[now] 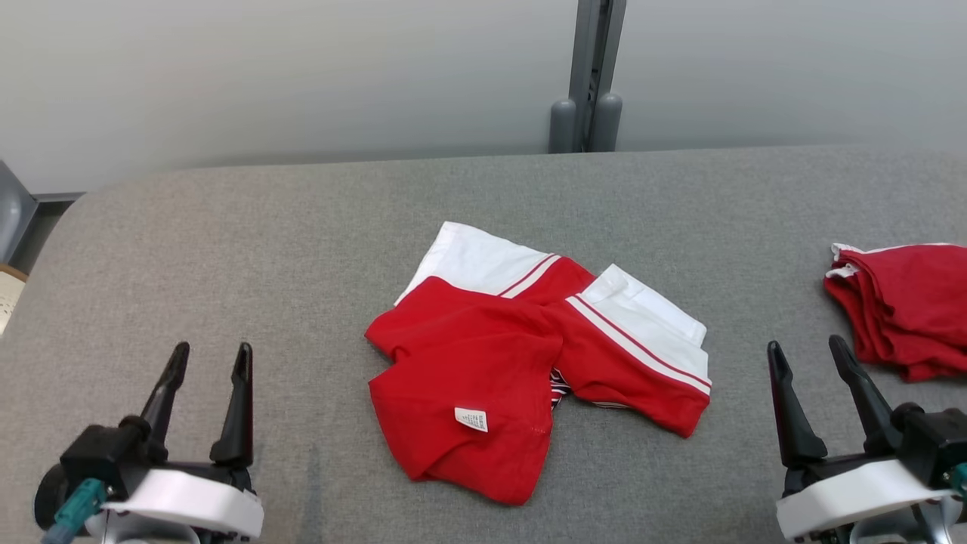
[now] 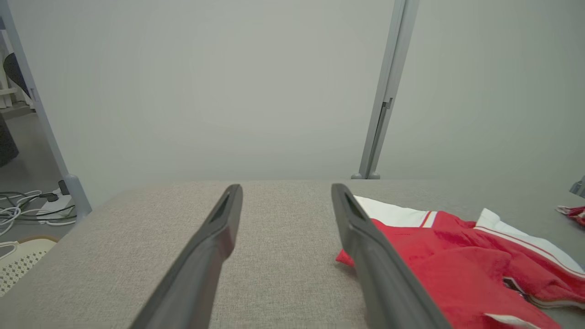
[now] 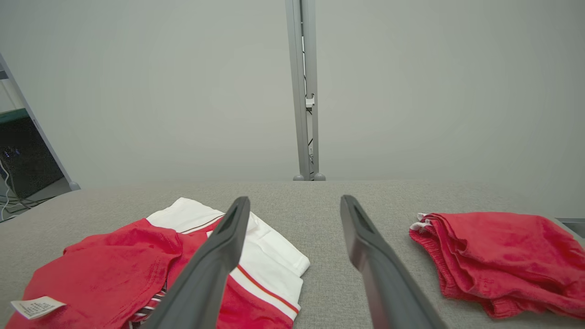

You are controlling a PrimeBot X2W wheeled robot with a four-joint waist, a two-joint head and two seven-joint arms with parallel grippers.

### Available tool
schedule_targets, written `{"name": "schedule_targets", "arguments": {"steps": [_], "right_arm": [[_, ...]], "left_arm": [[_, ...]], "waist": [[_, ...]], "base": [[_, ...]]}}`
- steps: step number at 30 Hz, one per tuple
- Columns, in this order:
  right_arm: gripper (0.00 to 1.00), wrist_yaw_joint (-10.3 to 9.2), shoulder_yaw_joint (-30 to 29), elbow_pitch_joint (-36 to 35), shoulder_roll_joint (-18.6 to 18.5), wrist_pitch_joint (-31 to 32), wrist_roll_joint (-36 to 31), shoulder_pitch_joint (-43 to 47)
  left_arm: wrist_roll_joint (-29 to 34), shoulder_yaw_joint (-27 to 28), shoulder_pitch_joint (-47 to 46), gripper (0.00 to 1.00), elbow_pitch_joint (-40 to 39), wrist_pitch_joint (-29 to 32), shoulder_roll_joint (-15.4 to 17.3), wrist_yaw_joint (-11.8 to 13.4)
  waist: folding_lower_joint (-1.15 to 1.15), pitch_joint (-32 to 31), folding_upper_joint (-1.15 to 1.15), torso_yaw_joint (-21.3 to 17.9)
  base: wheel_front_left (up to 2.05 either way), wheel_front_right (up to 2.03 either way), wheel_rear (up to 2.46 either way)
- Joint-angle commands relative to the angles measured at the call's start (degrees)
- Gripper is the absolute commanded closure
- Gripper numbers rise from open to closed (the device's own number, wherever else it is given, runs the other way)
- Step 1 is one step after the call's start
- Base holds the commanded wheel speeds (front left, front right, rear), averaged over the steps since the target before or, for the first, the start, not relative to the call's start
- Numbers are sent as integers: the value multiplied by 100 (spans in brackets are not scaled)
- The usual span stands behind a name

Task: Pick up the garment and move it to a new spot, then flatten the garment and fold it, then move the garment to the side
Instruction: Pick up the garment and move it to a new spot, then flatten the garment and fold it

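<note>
A crumpled red garment [image 1: 514,363] with white panels and a small white label lies in the middle of the grey table [image 1: 302,249]. In the left wrist view the garment [image 2: 457,265] sits to the right of the fingers; in the right wrist view the garment [image 3: 114,265] sits to the left. My left gripper [image 1: 211,359] hovers open at the lower left, well apart from the cloth. At the lower right my right gripper [image 1: 808,353] is open too, with nothing between its fingers.
A folded pile of red clothes [image 1: 906,306] lies at the table's right edge, close to the right gripper; the right wrist view has this pile [image 3: 498,260] too. A grey post [image 1: 589,75] stands behind the table against a pale wall. Cables [image 2: 27,205] lie on the floor at the left.
</note>
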Motion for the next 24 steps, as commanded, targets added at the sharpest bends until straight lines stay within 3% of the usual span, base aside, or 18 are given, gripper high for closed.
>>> {"name": "schedule_targets", "arguments": {"steps": [1, 24], "right_arm": [[0, 1, -11, 6, -24, 33, -37, 110], [0, 1, -32, -56, -25, 126, 41, 316]], "left_arm": [[60, 15, 142, 0, -85, -22, 1, 63], [69, -102, 564, 0, -394, 86, 2, 244]], "waist": [[0, -93, 0, 10], [0, -273, 0, 50]], "base": [[0, 0, 0], [0, 0, 0]]}}
